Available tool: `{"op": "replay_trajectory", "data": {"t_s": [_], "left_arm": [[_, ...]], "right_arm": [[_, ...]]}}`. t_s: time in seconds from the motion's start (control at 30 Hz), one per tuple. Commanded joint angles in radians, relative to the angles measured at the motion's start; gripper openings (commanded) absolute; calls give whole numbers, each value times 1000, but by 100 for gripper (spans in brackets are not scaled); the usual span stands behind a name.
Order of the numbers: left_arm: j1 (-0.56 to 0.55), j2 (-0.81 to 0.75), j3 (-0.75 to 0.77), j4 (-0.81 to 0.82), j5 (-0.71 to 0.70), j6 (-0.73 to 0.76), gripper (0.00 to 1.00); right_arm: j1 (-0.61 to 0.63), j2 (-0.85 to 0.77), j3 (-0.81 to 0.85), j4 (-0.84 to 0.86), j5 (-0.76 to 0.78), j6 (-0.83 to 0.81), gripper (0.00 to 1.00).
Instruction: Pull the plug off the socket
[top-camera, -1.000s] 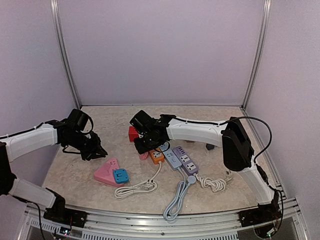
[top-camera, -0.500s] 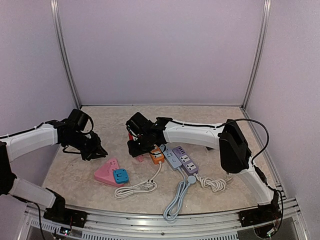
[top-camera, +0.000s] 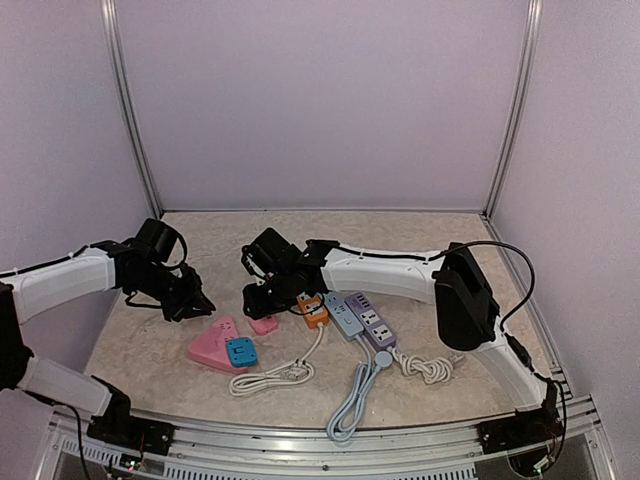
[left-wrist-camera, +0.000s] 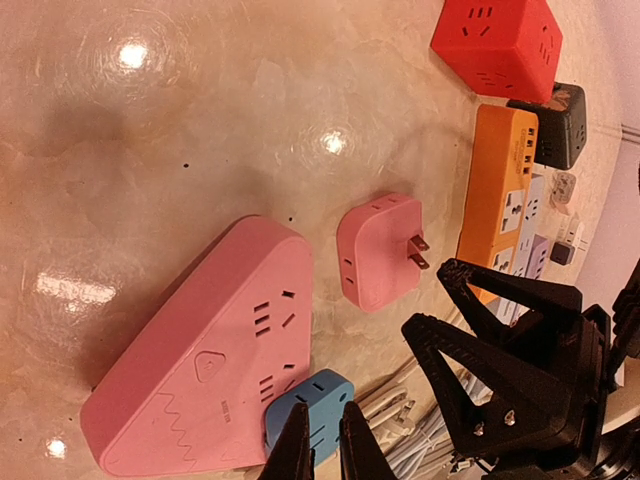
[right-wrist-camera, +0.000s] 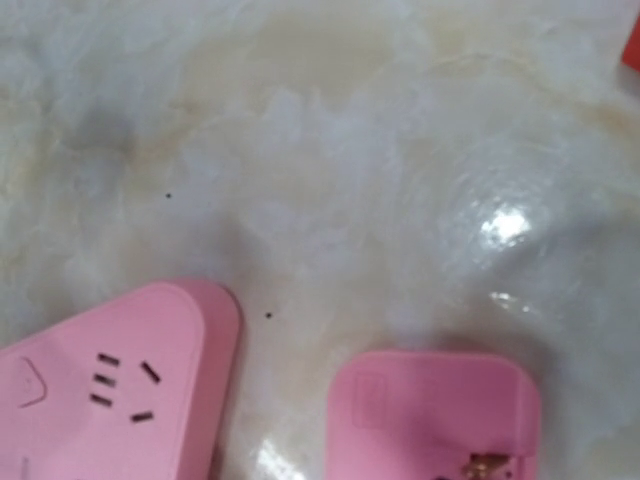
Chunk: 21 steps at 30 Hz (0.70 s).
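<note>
A pink triangular socket (top-camera: 212, 345) (left-wrist-camera: 200, 350) (right-wrist-camera: 100, 390) lies flat at the front left. A blue plug (top-camera: 241, 351) (left-wrist-camera: 310, 405) is seated in its near corner. My left gripper (top-camera: 200, 303) (left-wrist-camera: 322, 425) hovers to the left of the blue plug, shut, with nothing between its fingers. A small pink plug (top-camera: 263, 324) (left-wrist-camera: 378, 250) (right-wrist-camera: 430, 410) lies loose on the table beside the socket, prongs bare. My right gripper (top-camera: 252, 290) (left-wrist-camera: 427, 297) stands open next to those prongs, holding nothing. Its fingers do not show in the right wrist view.
An orange power strip (top-camera: 313, 310) (left-wrist-camera: 500, 180), a grey-blue strip (top-camera: 347, 320) and a purple strip (top-camera: 370, 320) lie side by side right of centre. Their coiled cords (top-camera: 270, 378) trail toward the front edge. A red cube socket (left-wrist-camera: 495, 45) and a black adaptor (left-wrist-camera: 560, 125) sit behind.
My right gripper has slid left across the table, and the small pink plug has shifted left with it, now lying near the socket. The left arm has stayed still.
</note>
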Motion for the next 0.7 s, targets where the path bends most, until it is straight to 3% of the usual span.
{"op": "replay_trajectory", "data": {"t_s": [0.0, 0.3, 0.67], "left_arm": [[-6, -5, -14, -8, -6, 12, 10], [-5, -57, -75, -38, 0, 6, 11], [-23, -168, -157, -54, 20, -29, 11]], "right_arm": [[11, 26, 21, 19, -26, 12, 43], [38, -8, -40, 21, -35, -8, 47], [33, -153, -385, 295, -201, 51, 61]]}}
